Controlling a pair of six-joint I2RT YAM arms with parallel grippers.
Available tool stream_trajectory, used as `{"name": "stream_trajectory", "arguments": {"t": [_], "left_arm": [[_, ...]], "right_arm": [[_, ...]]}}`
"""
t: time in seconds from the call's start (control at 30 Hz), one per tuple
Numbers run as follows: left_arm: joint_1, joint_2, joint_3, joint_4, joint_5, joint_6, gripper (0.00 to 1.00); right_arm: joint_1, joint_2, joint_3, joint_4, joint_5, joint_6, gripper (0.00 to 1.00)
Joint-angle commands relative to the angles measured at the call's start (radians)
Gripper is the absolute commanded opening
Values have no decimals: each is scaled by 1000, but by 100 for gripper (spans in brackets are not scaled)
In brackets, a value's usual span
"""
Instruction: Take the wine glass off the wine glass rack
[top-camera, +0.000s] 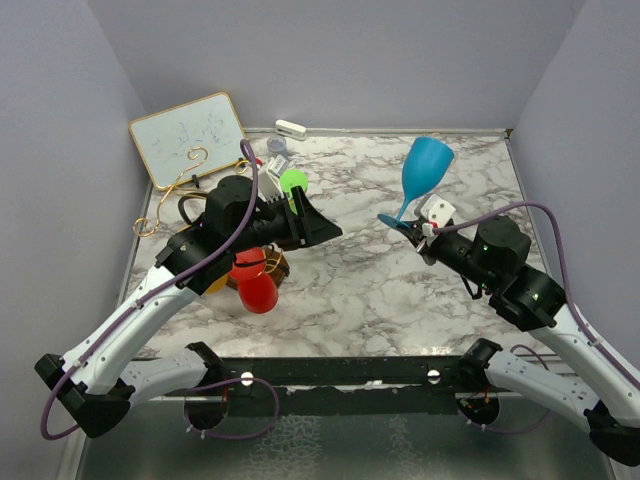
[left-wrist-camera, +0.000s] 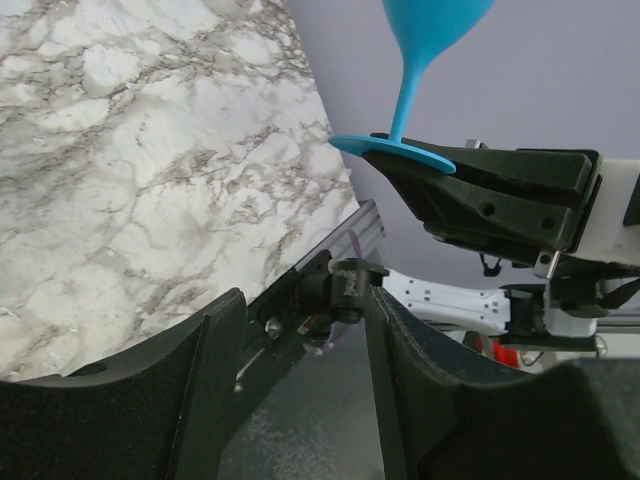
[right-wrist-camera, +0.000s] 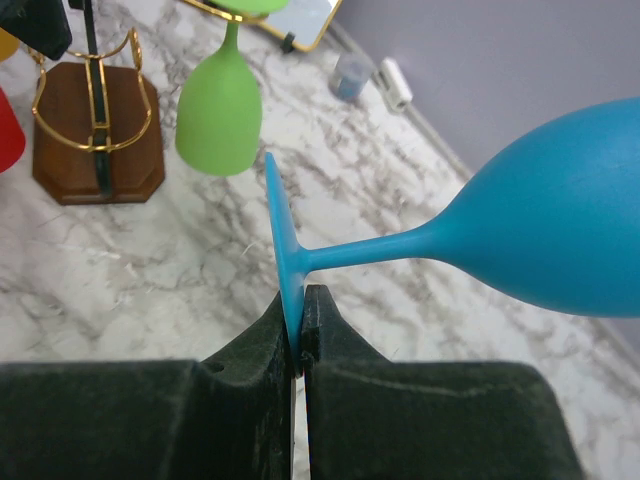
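Where marble tabletop (top-camera: 360, 290) ends, lilac walls (top-camera: 400, 60) rise.

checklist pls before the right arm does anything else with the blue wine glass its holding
1. Grip: the right hand is shut on the foot of the blue wine glass: ok.
2. Grip depth: not ok, only the foot's edge sits between the fingers, so it may slip.
3. Glass off the wine glass rack: ok, held in the air apart from it.
4. The left hand open and empty: ok.
5. Gap between left hand and blue glass: ok, they are apart in the top view.
6. The green wine glass out of the way: ok, it hangs bowl-down near the rack.
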Motion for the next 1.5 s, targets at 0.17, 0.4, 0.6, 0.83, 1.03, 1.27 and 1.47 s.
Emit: {"name": "stream_trajectory", "arguments": {"t": [0.17, 0.4, 0.6, 0.83, 1.03, 1.27, 1.47], "left_arm": [[-4, -15, -43, 145, 10, -161, 54], [-4, -42, -69, 149, -38, -197, 54], [-4, -42, -98, 219, -30, -253, 53], [-4, -14, -106, 285, -3, -293, 52], [-4, 5, -109, 303, 17, -305, 50], [-4, 5, -144, 382, 57, -332, 33], [-4, -5, -148, 387, 66, -315, 1]], "right_arm": [[76, 49, -63, 287, -75, -411, 1], [114, 35, -145, 422, -117, -556, 1], [126, 48, -164, 481, -148, -603, 2], [162, 97, -151, 487, -128, -654, 2], [197, 111, -172, 554, -96, -678, 2], [233, 116, -199, 603, -59, -725, 6], [255, 113, -212, 603, -12, -718, 12]]}}
